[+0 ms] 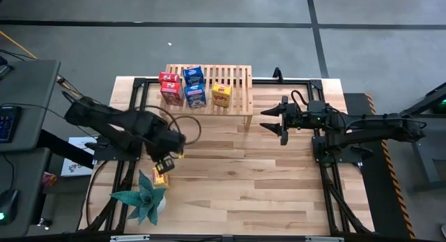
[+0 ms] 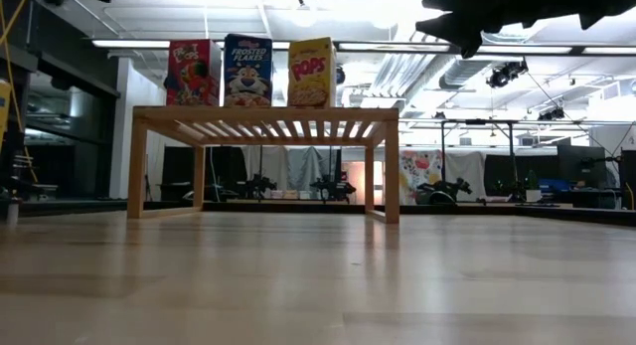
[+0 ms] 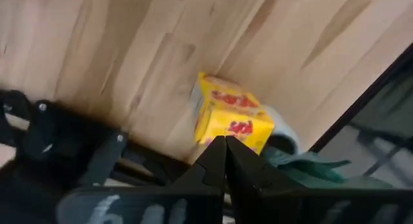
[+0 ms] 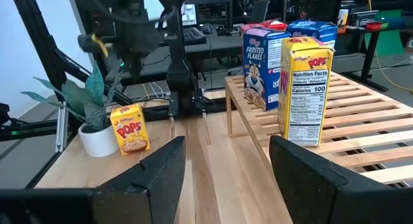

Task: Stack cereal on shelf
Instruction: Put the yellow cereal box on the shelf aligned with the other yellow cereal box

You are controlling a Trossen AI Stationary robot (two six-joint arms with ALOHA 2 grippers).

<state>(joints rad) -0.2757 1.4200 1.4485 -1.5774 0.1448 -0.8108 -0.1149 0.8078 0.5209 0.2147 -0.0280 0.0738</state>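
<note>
Closed tight and holding nothing, the left hand [image 1: 167,160] hovers over the last yellow cardboard cereal box [image 3: 231,118] on the light plank bench [image 1: 265,172], beside the teal spiky plant [image 1: 143,197]. Unless it opens, it could topple the box. Five boxes stand on the slatted light-wood shelf [image 1: 240,80]; the right hand [image 1: 273,120] waits open nearby

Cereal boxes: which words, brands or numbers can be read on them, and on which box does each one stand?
"FROSTED FLAKES": blue box on the shelf.
"POPS": yellow box on the shelf.
"Nutrition Facts", "Calories 100": side panel of that yellow box, right wrist view.
"POPS": yellow box on the table, beside the potted plant.
Red box: logo too blurred to read.
All smaller print: too small.
</note>
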